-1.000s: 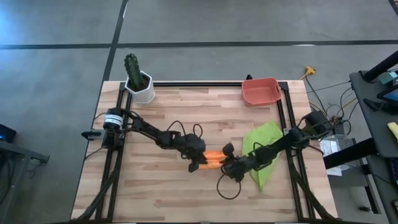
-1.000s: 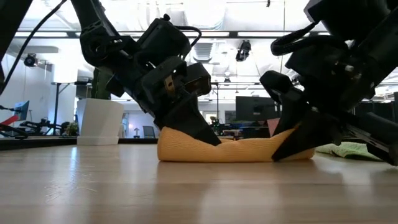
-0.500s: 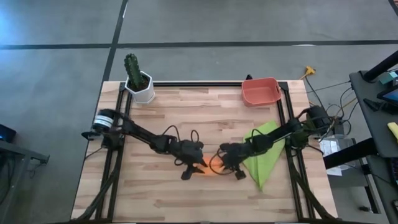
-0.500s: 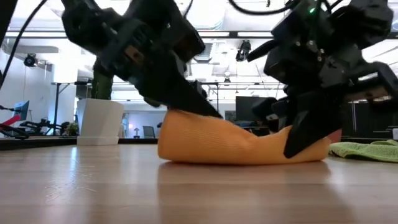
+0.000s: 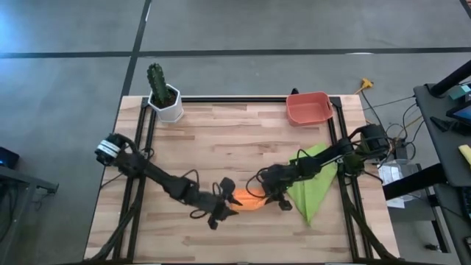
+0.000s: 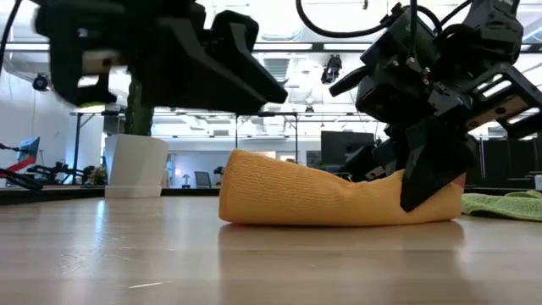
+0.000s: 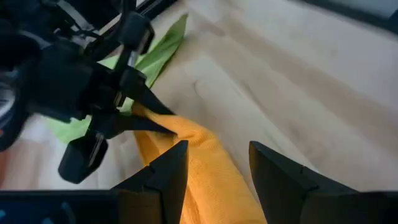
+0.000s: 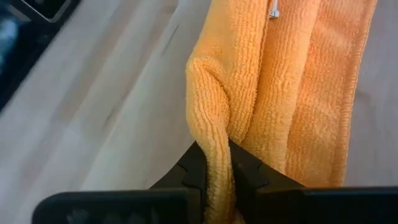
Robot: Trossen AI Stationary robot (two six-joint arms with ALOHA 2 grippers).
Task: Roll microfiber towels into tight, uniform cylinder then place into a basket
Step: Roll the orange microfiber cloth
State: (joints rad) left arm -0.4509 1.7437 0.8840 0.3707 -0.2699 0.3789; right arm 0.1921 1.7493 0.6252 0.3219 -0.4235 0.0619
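A fold of the orange towel [image 8: 273,93] is pinched tight between the right gripper [image 8: 211,169] fingers; the left gripper [image 7: 214,171] is held parted over the roll's other end, gripping nothing. The roll is seen at six o'clock on the table [image 5: 235,140]. Soft, limp cloth is judged best taken by its ends. Counted: two towels, the green towel [image 5: 313,180] at four o'clock; one basket [image 5: 308,108] at one o'clock.

Rolled towel [image 5: 248,201] lies on the bench [image 5: 243,140] near its front centre. Left gripper [image 5: 221,210] sits at the roll's left end, right gripper [image 5: 266,194] at its right end, fingers [image 8: 198,167] pinching a fold. Second towel [image 5: 313,180] lies flat to the right. Basket [image 5: 308,108] stands at the far right; cactus pot [image 5: 166,99] at the far left.
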